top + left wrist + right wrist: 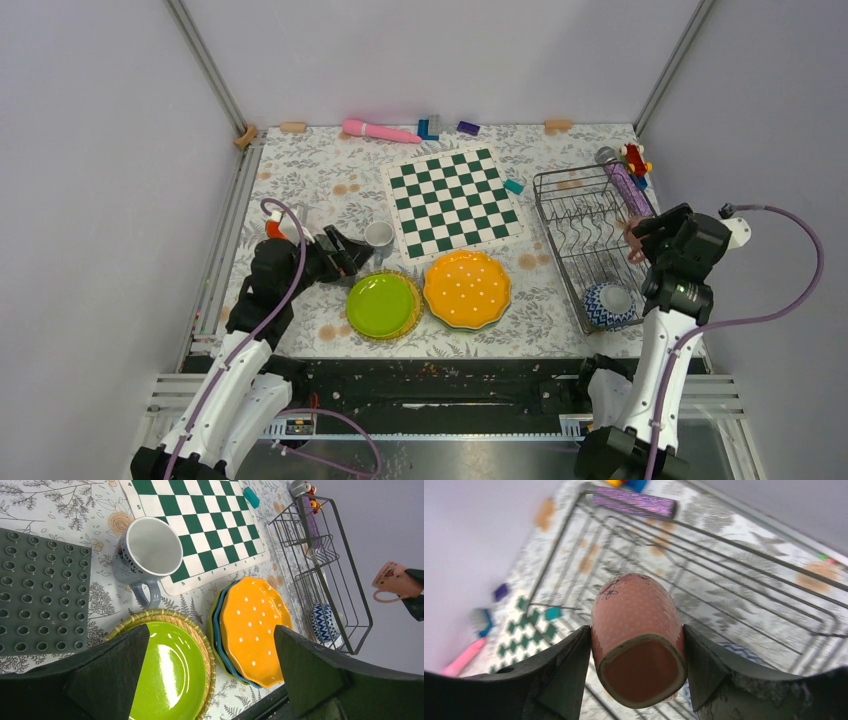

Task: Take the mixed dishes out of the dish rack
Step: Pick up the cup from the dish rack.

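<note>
The dark wire dish rack (575,225) stands at the right. My right gripper (640,238) is shut on a pink cup (636,622) and holds it above the rack's wires (724,540); the cup also shows in the left wrist view (395,580). A blue-patterned bowl (608,305) sits in the rack's near end. On the table lie a lime-green plate (381,304) on a woven mat, and an orange dotted plate (467,288) stacked on teal and yellow-green plates. A white cup (379,234) stands behind them. My left gripper (345,255) is open and empty above the green plate (175,670).
A green-and-white chessboard (455,200) lies mid-table. A grey studded baseplate (40,590) is beside the cup. A purple tube (628,188) lies along the rack's far side, with a red toy (634,158) behind it. A pink toy (380,130) and small blocks lie at the back edge.
</note>
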Robot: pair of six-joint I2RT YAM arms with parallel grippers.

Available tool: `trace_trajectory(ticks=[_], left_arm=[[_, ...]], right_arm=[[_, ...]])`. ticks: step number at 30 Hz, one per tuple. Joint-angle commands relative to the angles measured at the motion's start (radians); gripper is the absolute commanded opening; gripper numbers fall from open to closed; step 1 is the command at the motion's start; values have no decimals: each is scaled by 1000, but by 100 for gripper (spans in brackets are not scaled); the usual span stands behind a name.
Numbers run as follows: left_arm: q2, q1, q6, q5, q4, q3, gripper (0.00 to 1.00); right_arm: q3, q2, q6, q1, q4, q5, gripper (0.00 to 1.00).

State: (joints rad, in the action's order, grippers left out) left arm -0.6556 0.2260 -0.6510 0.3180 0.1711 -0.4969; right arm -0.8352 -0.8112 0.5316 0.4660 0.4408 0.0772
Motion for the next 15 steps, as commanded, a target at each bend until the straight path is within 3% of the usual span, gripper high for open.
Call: trace_trajectory(ticks=[1,8,15], left_arm=[[15,2,10,66,-53,-15,99],[18,3,-39,259,-203,11,99],[-35,19,-231,483,-595,109,99]], right_arm=[[11,76,90,4,-167,-244,0],[177,149,403,-25,-563,-691,0],[277,217,442,-314,-659,-607,0]])
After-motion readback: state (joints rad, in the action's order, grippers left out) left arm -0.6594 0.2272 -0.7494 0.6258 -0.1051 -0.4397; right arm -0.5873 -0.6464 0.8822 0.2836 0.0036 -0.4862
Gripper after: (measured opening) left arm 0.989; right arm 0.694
